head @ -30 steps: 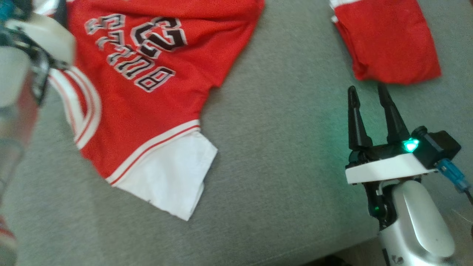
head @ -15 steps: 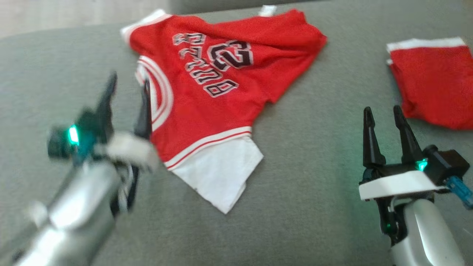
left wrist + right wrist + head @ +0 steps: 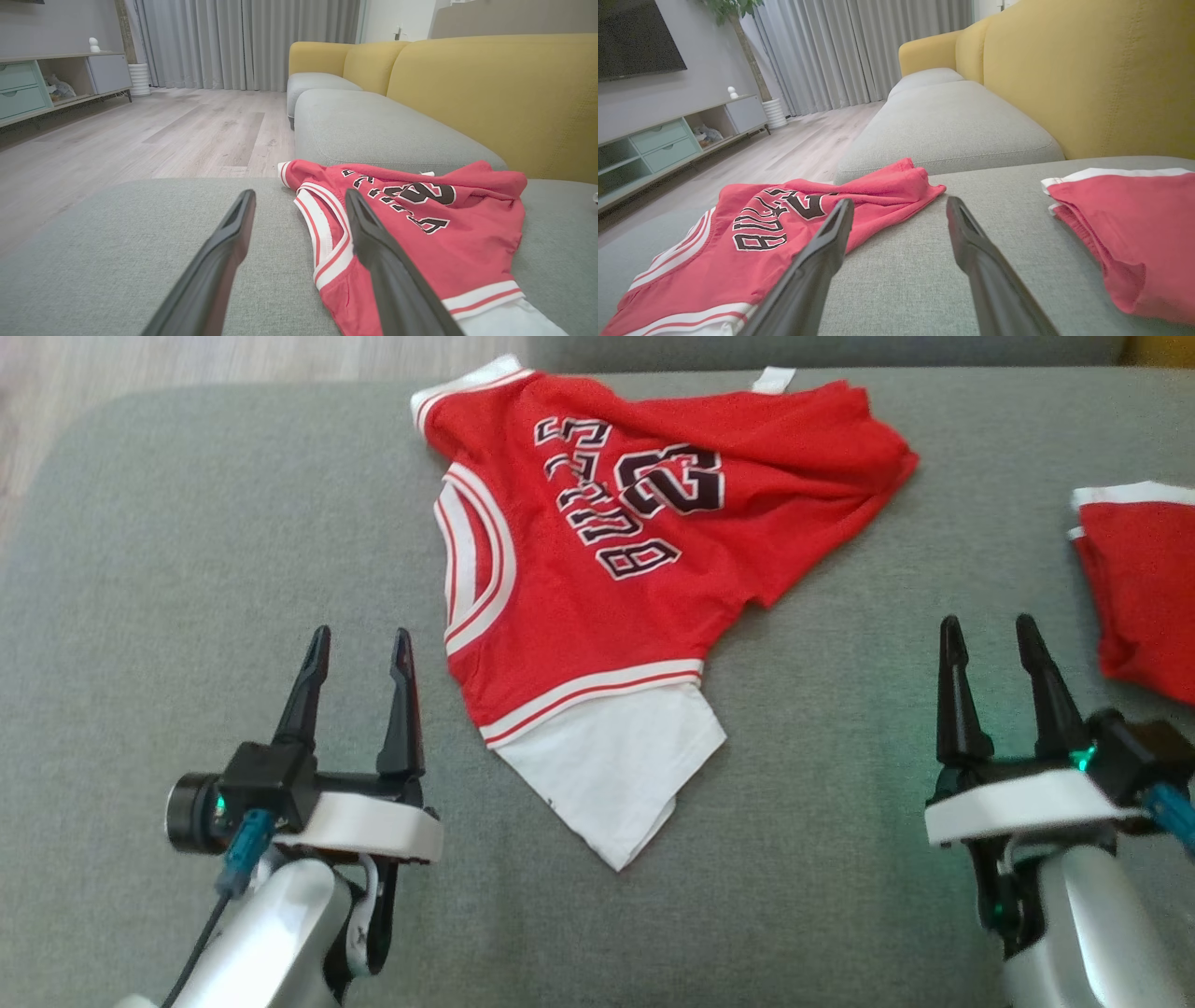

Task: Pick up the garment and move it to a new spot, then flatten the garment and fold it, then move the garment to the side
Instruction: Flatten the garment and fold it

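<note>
Two tools hover fully open, gripping nothing: the left tool (image 3: 360, 639) just beside the jersey (image 3: 597, 616), at its striped armhole, the right tool (image 3: 988, 627) between that jersey and a folded red cloth (image 3: 1144, 588). The jersey lies rumpled on the grey sofa seat (image 3: 187, 569), so flattening, folding and setting aside look undone. Bare seat opens leftward; another grey seat section and the floor lie beyond the far edge.

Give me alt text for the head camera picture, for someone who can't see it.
A rumpled red basketball jersey numbered 23 lies on a grey sofa cushion. The open left gripper and open right gripper flank it; a folded red garment sits at the right edge.
</note>
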{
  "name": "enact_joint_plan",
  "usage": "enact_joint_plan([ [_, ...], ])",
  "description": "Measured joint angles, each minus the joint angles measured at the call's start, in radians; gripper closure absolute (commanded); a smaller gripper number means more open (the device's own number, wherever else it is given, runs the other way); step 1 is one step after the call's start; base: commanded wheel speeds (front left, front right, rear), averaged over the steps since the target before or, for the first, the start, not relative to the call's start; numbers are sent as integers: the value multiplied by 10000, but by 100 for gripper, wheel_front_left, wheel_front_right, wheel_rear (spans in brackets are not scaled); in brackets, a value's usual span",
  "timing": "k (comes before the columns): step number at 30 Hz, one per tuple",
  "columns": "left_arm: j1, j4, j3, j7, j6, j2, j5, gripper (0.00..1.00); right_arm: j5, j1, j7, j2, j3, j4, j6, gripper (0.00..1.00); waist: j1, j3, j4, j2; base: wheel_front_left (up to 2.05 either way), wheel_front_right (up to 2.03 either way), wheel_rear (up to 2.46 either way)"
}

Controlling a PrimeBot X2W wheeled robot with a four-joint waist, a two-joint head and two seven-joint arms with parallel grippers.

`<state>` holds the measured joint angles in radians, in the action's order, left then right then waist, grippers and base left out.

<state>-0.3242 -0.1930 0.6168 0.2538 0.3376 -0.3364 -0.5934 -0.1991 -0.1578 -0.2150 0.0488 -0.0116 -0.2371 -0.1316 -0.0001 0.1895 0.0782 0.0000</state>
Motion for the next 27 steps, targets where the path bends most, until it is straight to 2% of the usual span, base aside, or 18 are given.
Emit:
enact_joint_plan([
  [3,-13,-40,-84,0,-232,121,257,0,270,-382,309,0,-100,-138,0,0,1,187,137,0,0,0,0],
  [7,-78,-148,-242,0,-485,431,497,0,364,-1723,1049,2,-485,-846,0,0,2,490,348,0,0,0,0],
  [12,-319,-314,-372,0,-761,815,761,0,345,-3628,2071,10,-1281,-2700,0,0,2,882,706,0,0,0,0],
  [15,-483,-410,-418,0,-963,1022,917,0,1035,-4548,2510,21,-1950,-3981,0,0,3,1118,957,0,0,0,0],
  [22,-738,-606,-662,0,-1281,1440,1200,0,2495,-5958,2784,54,-3605,-6126,0,0,3,1575,1565,0,0,0,0],
  [27,-779,-677,-779,0,-1421,1605,1386,0,3057,-6578,2713,100,-4079,-6853,0,0,2,1765,1771,0,0,0,0],
])
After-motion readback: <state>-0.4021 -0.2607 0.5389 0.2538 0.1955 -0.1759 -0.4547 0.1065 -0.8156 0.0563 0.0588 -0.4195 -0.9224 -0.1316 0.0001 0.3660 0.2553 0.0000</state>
